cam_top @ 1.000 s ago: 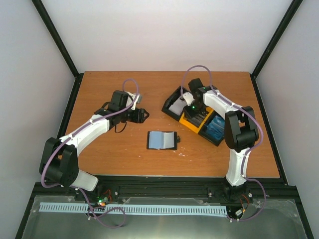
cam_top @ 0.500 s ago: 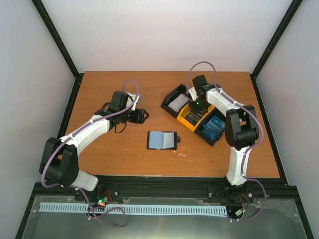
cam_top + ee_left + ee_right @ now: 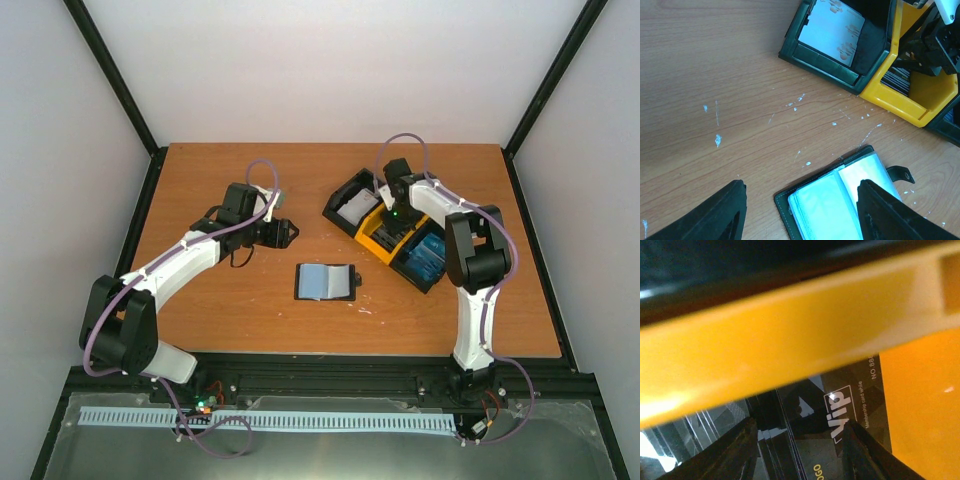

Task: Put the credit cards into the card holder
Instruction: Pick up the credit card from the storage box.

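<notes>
The card holder [image 3: 327, 282] lies open on the table, pale plastic sleeves up, and fills the bottom of the left wrist view [image 3: 837, 197]. My left gripper [image 3: 283, 233] hovers up and left of it, open, with nothing between its fingers [image 3: 725, 215]. Credit cards sit in a three-compartment tray [image 3: 372, 243]: blue ones [image 3: 432, 255], grey-white ones [image 3: 832, 30] and dark ones [image 3: 897, 80]. My right gripper [image 3: 394, 213] is down in the yellow middle compartment, jaws apart on either side of a dark "VIP" card [image 3: 840, 415] on the stack. I cannot tell whether its fingers [image 3: 735, 452] touch the card.
The tray's yellow wall [image 3: 790, 335] runs close across the right wrist view. White scuff marks [image 3: 717, 140] dot the wooden table [image 3: 230, 310]. Black frame posts and white walls enclose the table.
My right gripper has shifted a little over the tray and settled lower into the yellow compartment, with its elbow swung. The left arm and the card holder have not moved.
</notes>
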Action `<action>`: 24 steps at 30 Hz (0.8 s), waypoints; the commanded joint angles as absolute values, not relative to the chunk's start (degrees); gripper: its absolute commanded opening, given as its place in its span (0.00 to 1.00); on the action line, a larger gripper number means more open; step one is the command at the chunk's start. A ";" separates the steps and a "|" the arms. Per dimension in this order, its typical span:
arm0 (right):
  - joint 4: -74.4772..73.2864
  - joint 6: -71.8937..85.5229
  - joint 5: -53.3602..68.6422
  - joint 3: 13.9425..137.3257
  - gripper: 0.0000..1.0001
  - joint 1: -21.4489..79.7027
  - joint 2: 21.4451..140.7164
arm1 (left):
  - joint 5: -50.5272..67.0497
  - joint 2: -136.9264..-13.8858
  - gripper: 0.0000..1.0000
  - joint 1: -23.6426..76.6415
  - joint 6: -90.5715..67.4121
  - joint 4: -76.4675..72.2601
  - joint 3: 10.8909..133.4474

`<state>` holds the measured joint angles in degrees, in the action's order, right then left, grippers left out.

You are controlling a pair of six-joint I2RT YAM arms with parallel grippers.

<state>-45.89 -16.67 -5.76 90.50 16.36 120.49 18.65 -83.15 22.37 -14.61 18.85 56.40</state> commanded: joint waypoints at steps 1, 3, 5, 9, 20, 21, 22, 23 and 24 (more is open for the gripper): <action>-46.02 -15.77 -8.36 92.23 0.45 15.94 121.38 | 19.31 -83.27 0.62 22.11 -13.70 17.07 56.25; -46.01 -15.36 -8.10 92.42 0.42 15.72 121.29 | 19.27 -83.27 0.62 22.06 -13.71 17.01 56.12; -46.33 -15.06 -6.80 92.70 0.41 15.40 121.16 | 19.25 -83.28 0.61 22.06 -13.71 16.96 56.03; -46.24 -14.69 -5.00 92.95 0.41 14.84 120.53 | 19.25 -83.47 0.61 22.06 -13.64 16.90 56.07; -47.37 -15.07 -4.12 94.40 0.44 14.33 122.23 | 19.05 -83.87 0.61 22.06 -13.70 16.88 56.07; -47.30 -15.11 -4.02 94.39 0.45 14.33 122.30 | 19.05 -83.93 0.61 22.06 -13.67 16.88 56.07; -47.24 -15.12 -3.96 94.47 0.45 14.34 122.40 | 19.07 -84.01 0.62 22.06 -13.63 16.92 56.07; -47.25 -15.12 -3.97 94.60 0.45 14.33 122.55 | 19.12 -84.14 0.62 22.06 -13.62 16.88 56.14; -47.28 -15.07 -3.96 94.72 0.45 14.33 122.73 | 19.14 -84.14 0.62 22.06 -13.61 16.88 56.16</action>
<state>-46.76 -15.05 -4.64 93.30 14.44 121.23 18.65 -83.40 22.37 -14.61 17.98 55.77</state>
